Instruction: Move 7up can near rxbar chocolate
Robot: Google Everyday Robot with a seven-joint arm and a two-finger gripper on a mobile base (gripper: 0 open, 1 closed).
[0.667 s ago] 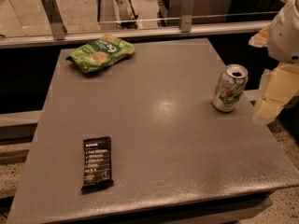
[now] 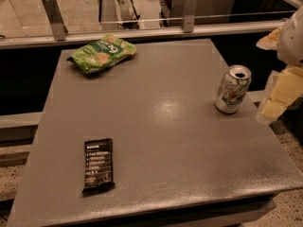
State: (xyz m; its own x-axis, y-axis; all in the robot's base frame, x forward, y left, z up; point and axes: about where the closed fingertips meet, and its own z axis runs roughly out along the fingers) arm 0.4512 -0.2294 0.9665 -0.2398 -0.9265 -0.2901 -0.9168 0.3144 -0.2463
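Upright near the right edge of the grey bench [image 2: 156, 126]: a soda can [image 2: 233, 89], silver-white with green and red markings, its open top facing up. Just beside it on the right, with a narrow gap between (no contact to be seen): the pale yellow claw [image 2: 278, 97], hanging over the bench's right edge and partly cut off by the border of the view. It is wide open.

Flat on the front left part of the bench: a chocolate bar [image 2: 98, 165] in a black wrapper with lines of white text, long side running front to back. Well apart from the can, with most of the bare benchtop between them.

Lying near the far left corner: a crumpled green snack bag [image 2: 102, 53]. Behind the bench: a pale rail [image 2: 142, 32] with two upright metal brackets.
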